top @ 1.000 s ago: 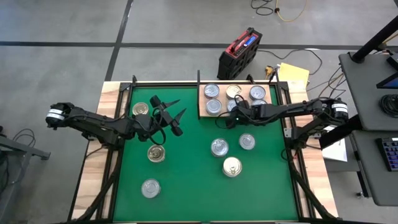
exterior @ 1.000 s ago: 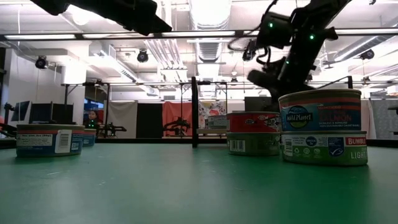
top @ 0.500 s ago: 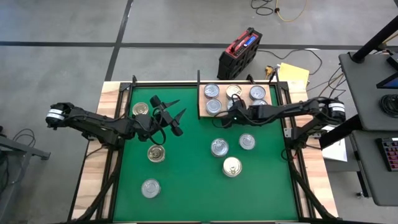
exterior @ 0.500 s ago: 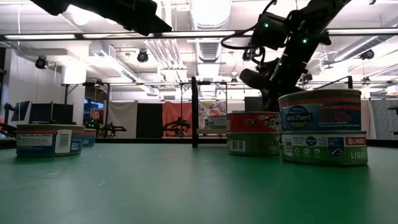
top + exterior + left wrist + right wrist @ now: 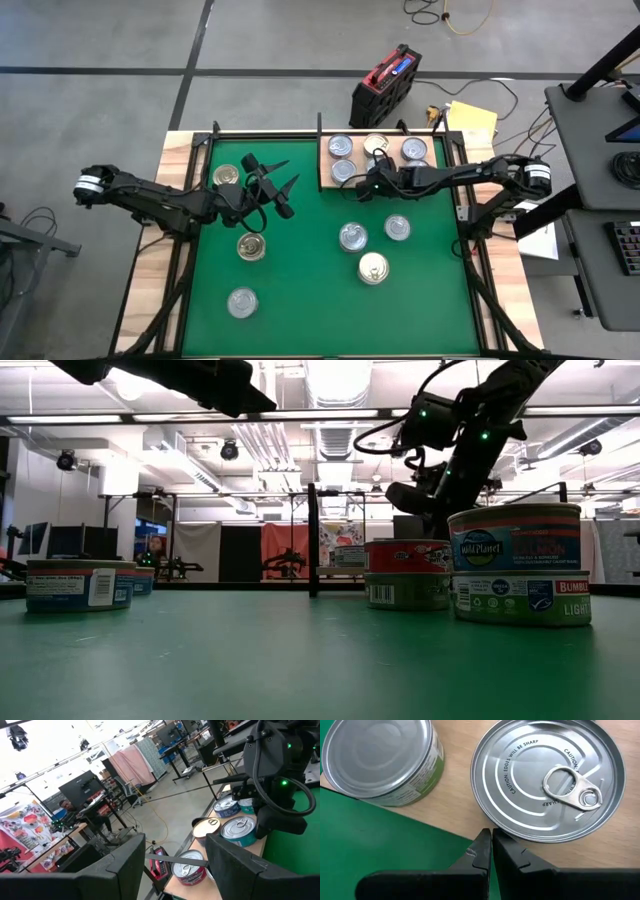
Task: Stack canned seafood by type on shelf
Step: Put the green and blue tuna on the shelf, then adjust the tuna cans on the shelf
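right tool (image 5: pixel 364 189) is pinched fully closed, empty, at the near edge of the shelf (image 5: pixel 325 177) beside its cans (image 5: pixel 343 170), while left tool (image 5: pixel 280 186) hangs spread wide over the mat (image 5: pixel 310 280), loose cans (image 5: pixel 352 237) scattered there

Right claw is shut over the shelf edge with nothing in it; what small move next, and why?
Probably move the right claw up and farther back over the shelf and its cans and open it. It is shut and empty, and several cans stand on the shelf.
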Tool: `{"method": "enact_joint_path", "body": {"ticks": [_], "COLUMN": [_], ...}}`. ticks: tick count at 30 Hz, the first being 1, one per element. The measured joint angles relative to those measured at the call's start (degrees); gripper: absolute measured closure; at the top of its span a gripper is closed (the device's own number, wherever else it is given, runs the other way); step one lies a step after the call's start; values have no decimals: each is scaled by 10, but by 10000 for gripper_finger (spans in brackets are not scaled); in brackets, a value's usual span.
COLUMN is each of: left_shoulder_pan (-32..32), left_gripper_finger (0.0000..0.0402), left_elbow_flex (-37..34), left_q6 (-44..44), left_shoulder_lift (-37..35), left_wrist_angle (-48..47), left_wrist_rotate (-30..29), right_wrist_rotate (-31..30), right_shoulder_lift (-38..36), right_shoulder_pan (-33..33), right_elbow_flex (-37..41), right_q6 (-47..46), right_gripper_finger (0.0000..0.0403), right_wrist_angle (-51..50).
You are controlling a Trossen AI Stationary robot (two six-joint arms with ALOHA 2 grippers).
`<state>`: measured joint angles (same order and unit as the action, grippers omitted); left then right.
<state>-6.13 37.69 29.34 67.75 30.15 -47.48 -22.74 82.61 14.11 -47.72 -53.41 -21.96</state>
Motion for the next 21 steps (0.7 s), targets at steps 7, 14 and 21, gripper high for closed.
{"method": "enact_joint_path", "body": {"ticks": [7,14,21], "left_shoulder_pan": [0,0,0], "left_gripper_finger": [209,210,209], "left_elbow_flex": [0,0,0], "left_q6": [1,1,-20], "left_shoulder_lift": [0,0,-14], "left_wrist_angle": [0,-11,-16], "left_wrist_rotate": [0,0,0], "right_wrist_rotate": [25,72,71], "right_shoulder_lift": [-7,-66,-66], "right_shoulder_pan": [0,0,64], "right_elbow_flex": [0,-28,-135], "right_q6": [4,62,164], "right_gripper_finger": [394,394,394], "right_wrist_angle": [0,-1,-50]}}
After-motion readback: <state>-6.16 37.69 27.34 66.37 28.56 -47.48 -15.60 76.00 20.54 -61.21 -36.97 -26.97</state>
